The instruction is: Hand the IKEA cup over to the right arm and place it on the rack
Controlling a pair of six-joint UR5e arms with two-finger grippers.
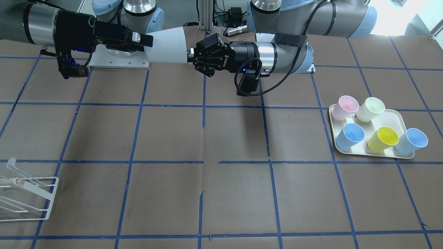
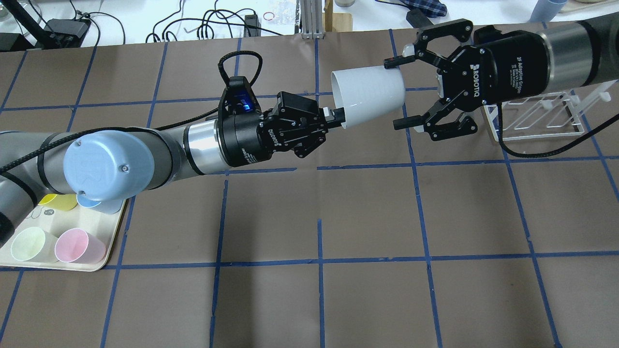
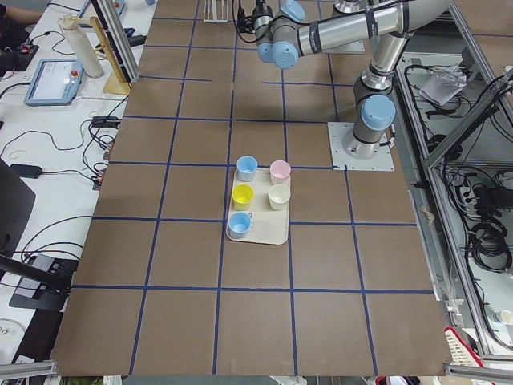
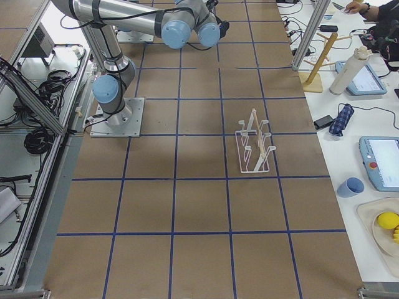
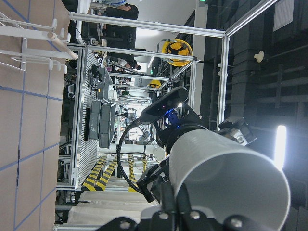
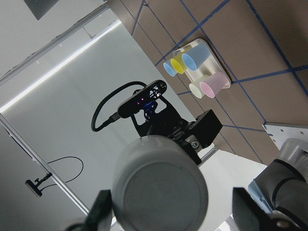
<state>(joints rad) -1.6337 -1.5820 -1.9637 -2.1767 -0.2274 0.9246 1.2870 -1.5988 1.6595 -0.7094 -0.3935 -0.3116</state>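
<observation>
The IKEA cup (image 2: 370,96), near-white, lies sideways in the air between the two arms; it also shows in the front view (image 1: 168,45). My left gripper (image 2: 334,116) is shut on the cup's rim, as the front view (image 1: 190,55) shows too. My right gripper (image 2: 399,92) is open, its jaws on either side of the cup's base end with gaps showing. In the right wrist view the cup's base (image 6: 161,187) sits between the two spread fingers (image 6: 250,207). The white wire rack (image 2: 537,113) stands below the right gripper and also shows in the front view (image 1: 27,193).
A cream tray (image 1: 398,116) holds pink, cream, yellow and two pale-blue cups on the robot's left side; it also shows in the overhead view (image 2: 116,227), partly under the left arm. The table is brown with a blue tape grid.
</observation>
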